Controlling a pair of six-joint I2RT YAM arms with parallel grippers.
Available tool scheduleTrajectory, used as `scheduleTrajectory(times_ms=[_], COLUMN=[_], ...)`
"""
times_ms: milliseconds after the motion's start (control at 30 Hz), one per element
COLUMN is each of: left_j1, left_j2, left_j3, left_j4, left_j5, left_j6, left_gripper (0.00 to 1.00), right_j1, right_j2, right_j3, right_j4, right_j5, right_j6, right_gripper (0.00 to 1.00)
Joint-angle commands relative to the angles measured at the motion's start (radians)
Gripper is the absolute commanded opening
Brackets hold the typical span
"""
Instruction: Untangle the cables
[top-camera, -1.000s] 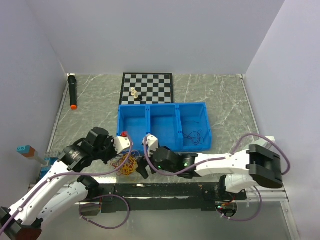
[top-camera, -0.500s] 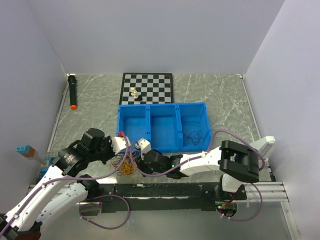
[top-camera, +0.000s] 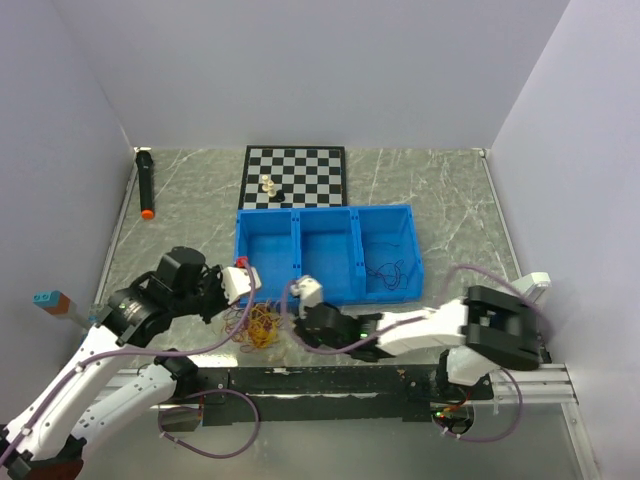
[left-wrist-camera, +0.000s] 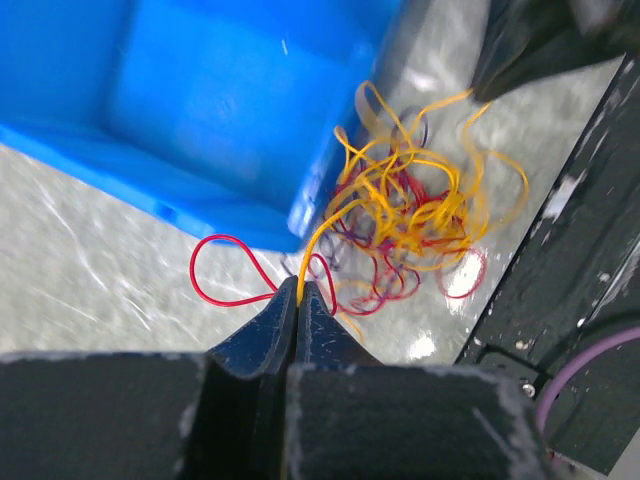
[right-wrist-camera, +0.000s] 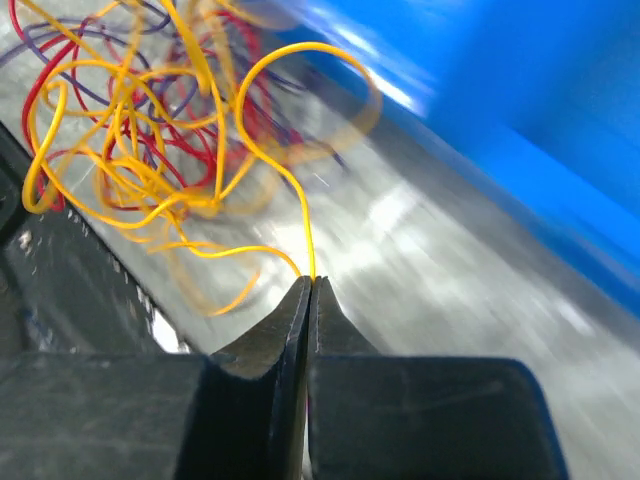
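Observation:
The cables (top-camera: 258, 326) lie as a loose tangle of hair-thin yellow, red and dark purple strands on the marble table, just in front of the blue bin's left end. In the left wrist view the cables (left-wrist-camera: 410, 215) spread ahead of my left gripper (left-wrist-camera: 298, 285), which is shut on a yellow strand with red loops beside its tips. My left gripper (top-camera: 243, 283) sits at the tangle's upper left. My right gripper (right-wrist-camera: 312, 281) is shut on another yellow strand that runs up into the cables (right-wrist-camera: 130, 140). From above, my right gripper (top-camera: 292, 326) is at the tangle's right side.
A blue three-compartment bin (top-camera: 330, 293) stands right behind the tangle; a dark wire (top-camera: 388, 272) lies in its right compartment. A chessboard (top-camera: 295, 175) with small pieces is further back. A black marker (top-camera: 146, 185) lies far left. The black base rail (top-camera: 330, 380) runs along the near edge.
My right gripper has closed from wide open onto a yellow strand, and its arm has shifted. The left gripper has stayed shut on its strand, drawing slightly up and left.

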Motion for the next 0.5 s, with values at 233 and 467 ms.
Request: scheduleTrajectory(times_ms=[233, 467], left_j1=[0.002, 0.002], left_j2=[0.011, -0.026], left_j3=[0.155, 0.126], left_j4=[-0.019, -0.085], left_j5=[0.063, -0.001], left_j6=[0.018, 0.104], left_gripper=[0.01, 0.01], right_j1=[0.173, 0.279], right_j2=[-0.781, -0.956], right_j3=[-0.242, 0.008], right_j4=[-0.647, -1.592], right_j5=[0.469, 0.815], right_j6=[0.479, 1.13], right_gripper=[0.0, 0.0])
